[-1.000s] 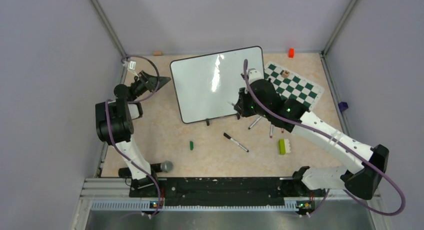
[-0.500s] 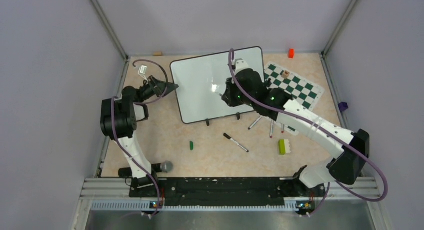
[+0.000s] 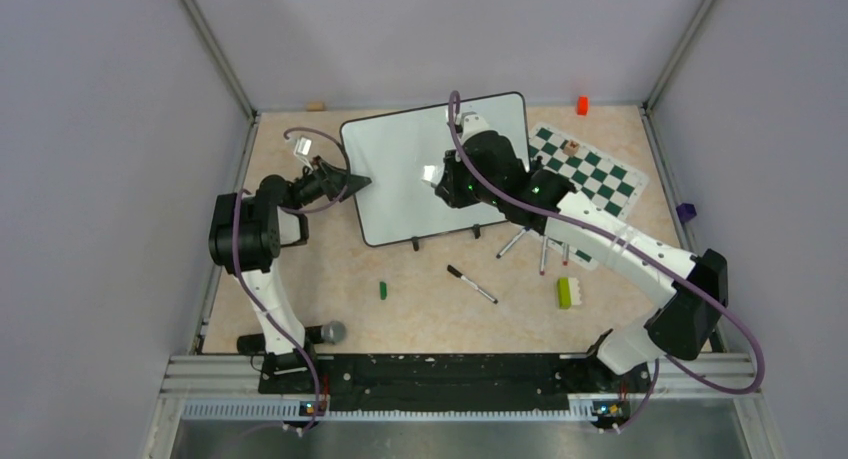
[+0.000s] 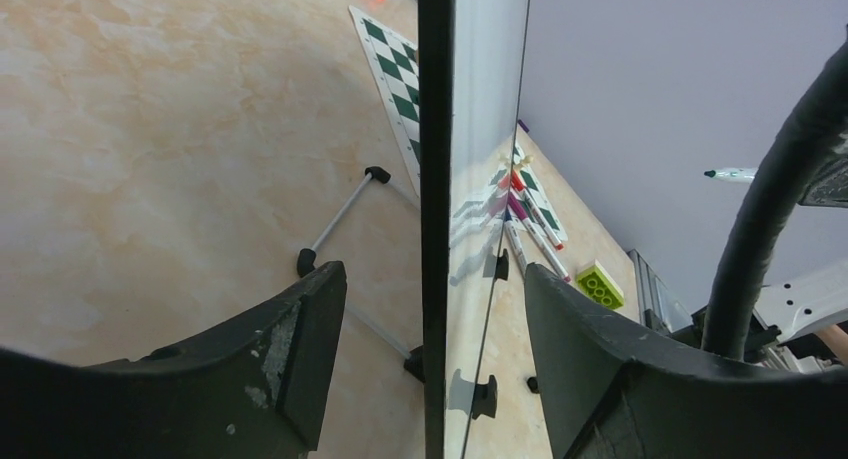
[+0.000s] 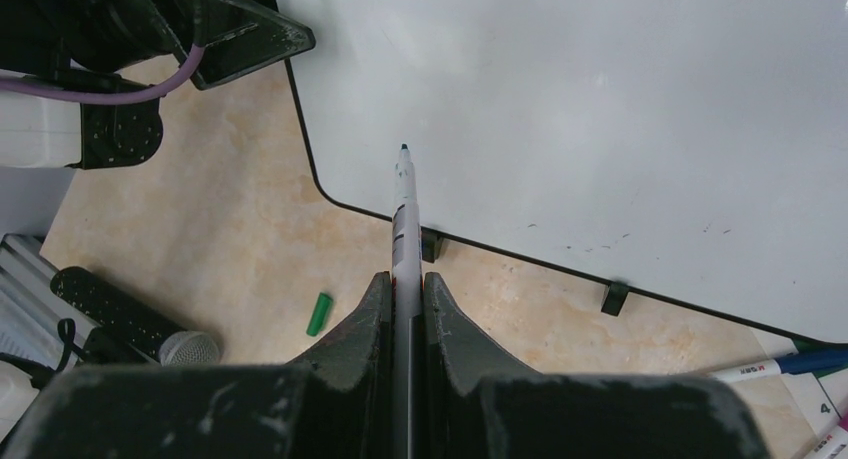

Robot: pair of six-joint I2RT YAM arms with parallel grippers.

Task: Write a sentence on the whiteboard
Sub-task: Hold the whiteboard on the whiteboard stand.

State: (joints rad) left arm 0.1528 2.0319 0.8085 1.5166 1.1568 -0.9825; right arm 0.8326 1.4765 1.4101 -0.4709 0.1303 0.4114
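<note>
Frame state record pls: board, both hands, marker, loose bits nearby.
whiteboard: standing on its feet, no words visible
left hand: open, straddling the board's left edge, gap on each side
right hand: shut on marker, over the board
marker: uncapped, tip aimed at the board; contact unclear
green cap: loose on table, in front of the board
chess mat: flat, to the board's right

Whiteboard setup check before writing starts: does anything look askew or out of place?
The whiteboard sits skewed on the table. A green cap and a black marker lie loose in front of it.
</note>
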